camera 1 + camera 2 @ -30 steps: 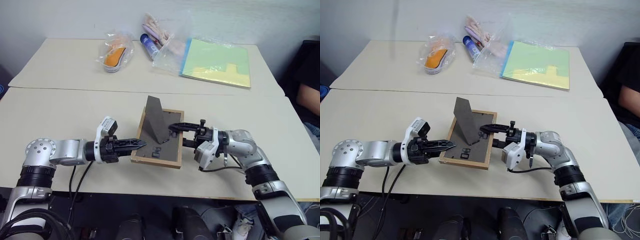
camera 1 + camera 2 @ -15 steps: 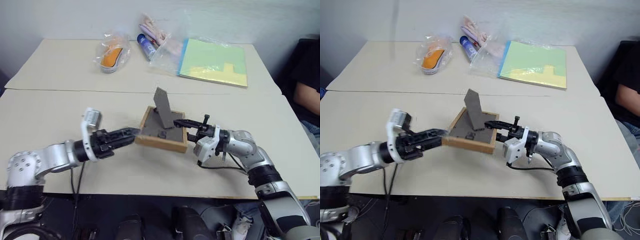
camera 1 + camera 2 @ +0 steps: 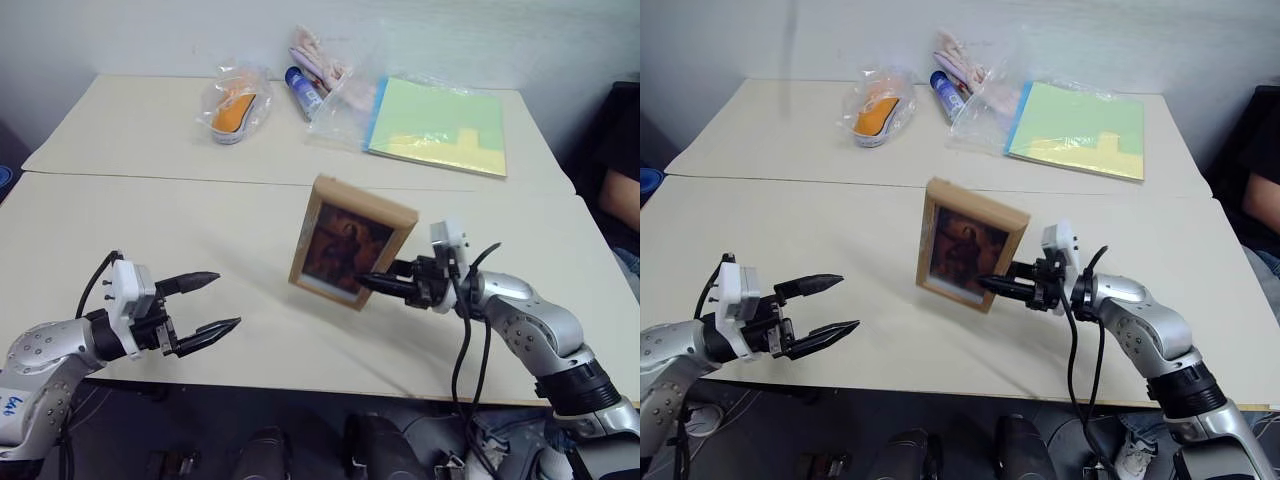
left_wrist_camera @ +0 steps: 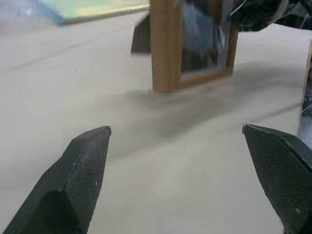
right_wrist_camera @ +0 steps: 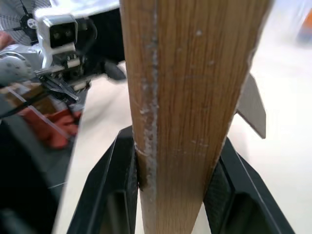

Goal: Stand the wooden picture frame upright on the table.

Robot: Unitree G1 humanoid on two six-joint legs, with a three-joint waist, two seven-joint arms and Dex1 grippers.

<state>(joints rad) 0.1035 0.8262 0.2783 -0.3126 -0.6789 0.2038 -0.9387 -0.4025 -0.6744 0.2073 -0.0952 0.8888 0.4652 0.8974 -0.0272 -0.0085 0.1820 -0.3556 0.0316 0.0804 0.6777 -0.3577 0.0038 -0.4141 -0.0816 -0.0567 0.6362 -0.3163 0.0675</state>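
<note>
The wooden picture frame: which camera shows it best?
The left eye view: the wooden picture frame shows whole, upright, portrait facing the camera. The left wrist view catches its lower part; the right wrist view shows its edge, clamped in the right pincer.

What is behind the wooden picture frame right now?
Behind the wooden picture frame, the left wrist view shows a dark flap of its fold-out stand sticking out near the table. The frame covers the rest of its back. The right pincer clamps its edge.
</note>
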